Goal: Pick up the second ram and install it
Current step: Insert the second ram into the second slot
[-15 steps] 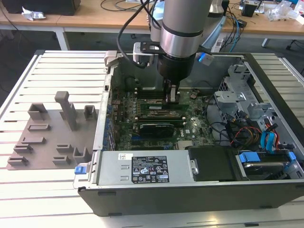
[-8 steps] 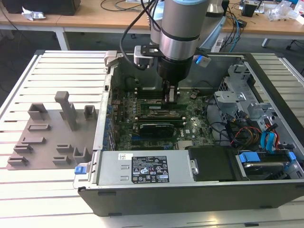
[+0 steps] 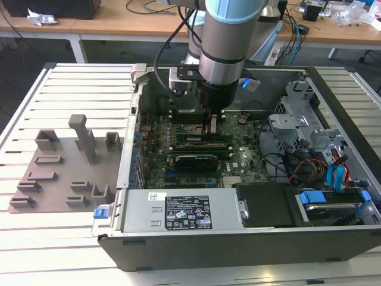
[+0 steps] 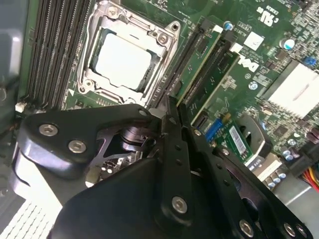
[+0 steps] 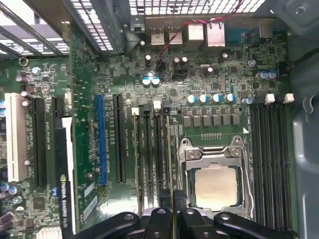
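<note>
First wrist view: ram point(image 5: 174, 164) is held edge-on between the clenched gripper point(image 5: 174, 206) fingers, set over a slot beside the socket point(image 5: 215, 184) mid-motherboard point(image 5: 124, 74), apparently not yet fully seated.

— Bright, even daylight overhead?
— Yes; the processor lid point(image 4: 122, 62) glares white, the grille point(image 5: 199, 6) is blown out, and soft shadow fills the case point(image 3: 178, 238). The nearby gripper point(image 4: 169, 112) looks sharp.
</note>
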{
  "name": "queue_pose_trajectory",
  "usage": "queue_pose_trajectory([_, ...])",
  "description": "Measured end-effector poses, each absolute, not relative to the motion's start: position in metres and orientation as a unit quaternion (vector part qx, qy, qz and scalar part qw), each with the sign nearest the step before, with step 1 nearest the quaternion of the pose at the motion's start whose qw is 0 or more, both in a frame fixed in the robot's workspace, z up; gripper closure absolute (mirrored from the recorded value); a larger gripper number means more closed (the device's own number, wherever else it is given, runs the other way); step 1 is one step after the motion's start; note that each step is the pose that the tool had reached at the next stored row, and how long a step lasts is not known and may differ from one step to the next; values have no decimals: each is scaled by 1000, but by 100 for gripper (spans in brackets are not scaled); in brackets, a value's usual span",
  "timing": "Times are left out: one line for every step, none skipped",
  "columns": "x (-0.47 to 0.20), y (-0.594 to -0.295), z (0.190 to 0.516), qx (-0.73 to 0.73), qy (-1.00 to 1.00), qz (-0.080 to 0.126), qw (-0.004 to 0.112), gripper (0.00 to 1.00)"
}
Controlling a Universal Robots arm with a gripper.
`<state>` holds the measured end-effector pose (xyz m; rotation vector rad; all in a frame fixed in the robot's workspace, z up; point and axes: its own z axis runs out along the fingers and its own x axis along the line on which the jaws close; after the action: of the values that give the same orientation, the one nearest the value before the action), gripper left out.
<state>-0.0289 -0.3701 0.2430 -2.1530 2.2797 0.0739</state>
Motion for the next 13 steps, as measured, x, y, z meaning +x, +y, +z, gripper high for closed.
queue_pose_trajectory([-29,-370,241,-686,727,23,2,87])
queue_pose_trajectory([-29,-371,240,-686,727,22,1,87])
queue_pose_trajectory([-29,-372,240,-686,727,21,0,87])
queue_pose_trajectory([-29,-374,240,-686,727,20,-1,87])
queue_pose_trajectory([-30,-376,240,-686,727,20,-1,87])
queue_pose_trajectory([-31,-378,240,-686,727,20,-1,87])
queue_pose_trajectory([-32,-378,240,-686,727,20,0,87])
queue_pose_trajectory([-33,-378,239,-686,727,20,0,87])
queue_pose_trajectory([-33,-378,239,-686,727,20,-1,87])
queue_pose_trajectory([-34,-379,238,-686,727,20,-1,87])
queue_pose_trajectory([-34,-379,237,-686,727,20,-1,87])
queue_pose_trajectory([-34,-379,236,-686,727,20,-1,87])
queue_pose_trajectory([-34,-379,236,-686,727,20,-1,87])
